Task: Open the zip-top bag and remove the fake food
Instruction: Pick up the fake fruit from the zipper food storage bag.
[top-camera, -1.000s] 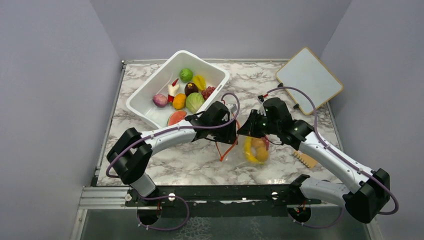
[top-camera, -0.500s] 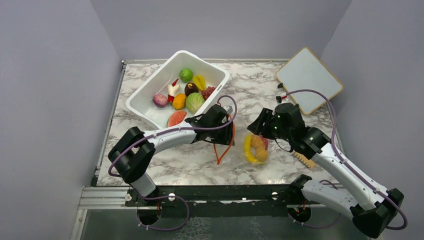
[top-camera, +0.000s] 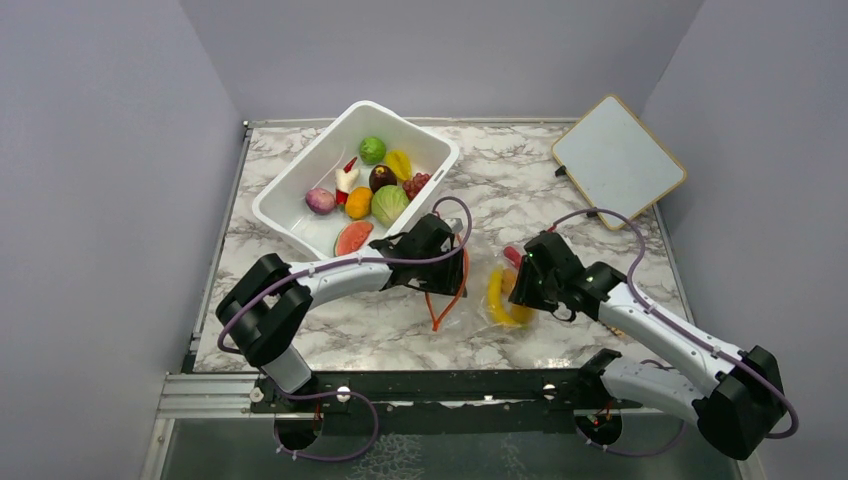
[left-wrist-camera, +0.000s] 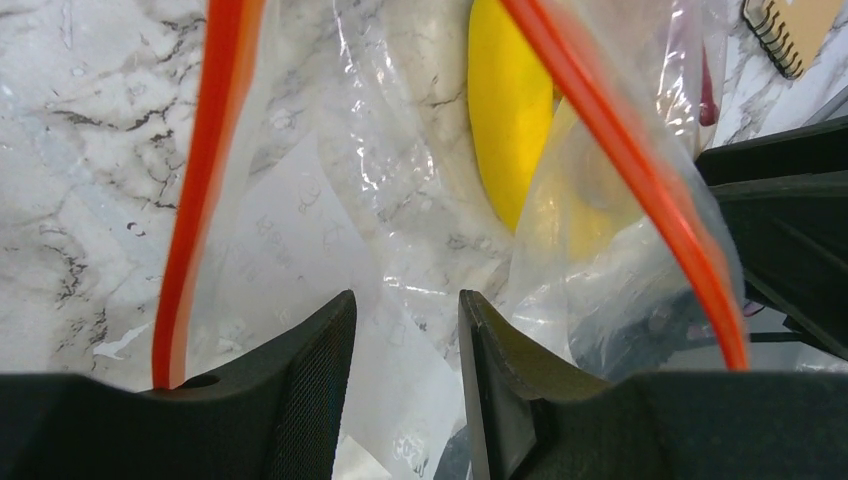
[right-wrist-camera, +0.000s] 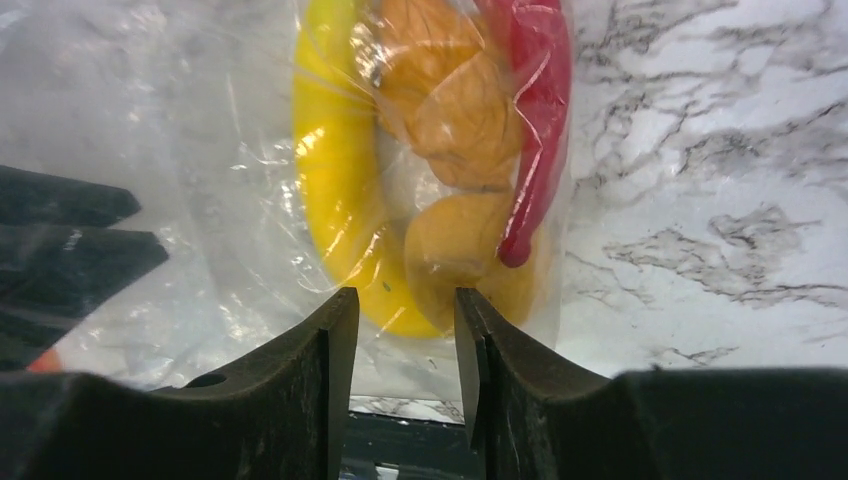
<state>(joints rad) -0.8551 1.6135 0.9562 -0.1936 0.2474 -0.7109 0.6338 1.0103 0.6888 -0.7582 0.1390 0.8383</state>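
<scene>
The marble desk (top-camera: 560, 190) is carrying everything, its near edge disappearing behind the two arm bases. At the back left a white tub (top-camera: 300, 160) is sitting with toy produce in it, and the left arm is cutting off its near corner from overhead. A wood-framed white board (top-camera: 618, 160) is resting at the back right corner, partly beyond the desk's edge.

The zip-top bag (top-camera: 478, 290) is lying on the desk between the two pincers, in front of the tub. Its clear film is hard to trace from overhead, where mainly the orange-red zip strip (top-camera: 452, 295) is showing. The left pincer (left-wrist-camera: 405, 295) is standing with jaws apart at the bag's mouth, crumpled film filling the gap and one run of strip passing on each side. Whether it is pinching any film I cannot tell. The right pincer (right-wrist-camera: 405, 292) is hovering with jaws apart at the bag's closed end, hiding part of it from overhead.

Inside, the fake food (right-wrist-camera: 440, 240) is bunching together: a yellow banana (right-wrist-camera: 325, 180), round orange fruits (right-wrist-camera: 455, 110) and a red curved piece (right-wrist-camera: 540, 120) whose kind is unclear. A spiral notebook (left-wrist-camera: 790, 30) is peeking in, cut off by the frame.
</scene>
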